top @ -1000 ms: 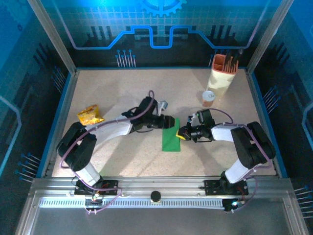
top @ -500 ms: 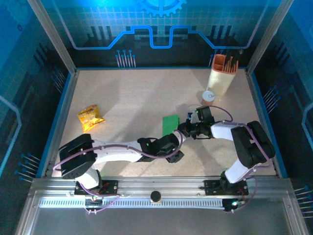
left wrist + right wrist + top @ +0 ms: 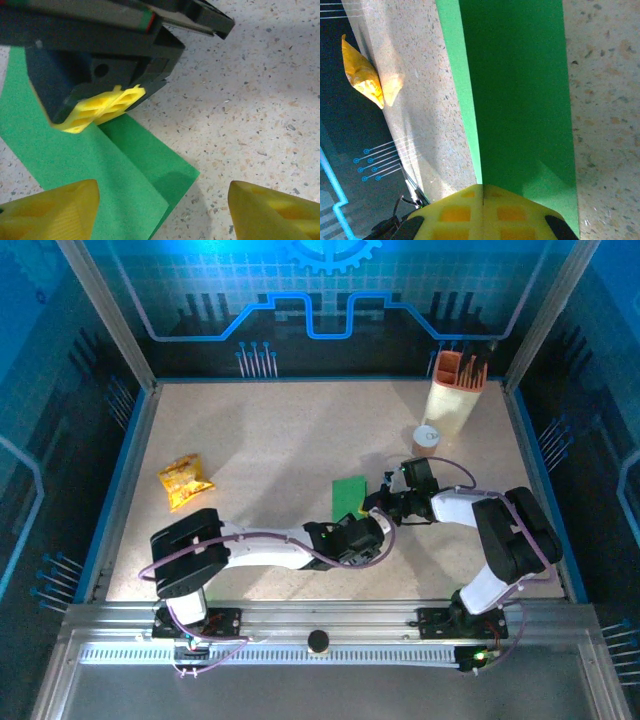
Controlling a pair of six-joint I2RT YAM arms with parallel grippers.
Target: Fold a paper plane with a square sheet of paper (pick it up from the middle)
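Table (image 3: 260, 460): speckled, beige.
Sheet of paper (image 3: 349, 494): folded narrow, lying mid-table.
Right gripper (image 3: 482, 195): closed, pinching the sheet's edge.
Left gripper (image 3: 162, 210): jaws apart, empty, just beside the sheet.

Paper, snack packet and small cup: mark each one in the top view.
paper (image 3: 349, 494), top view, middle of the visible green sheet.
packet (image 3: 184, 480), top view, centre of the crinkled yellow bag.
cup (image 3: 427, 437), top view, its round top.
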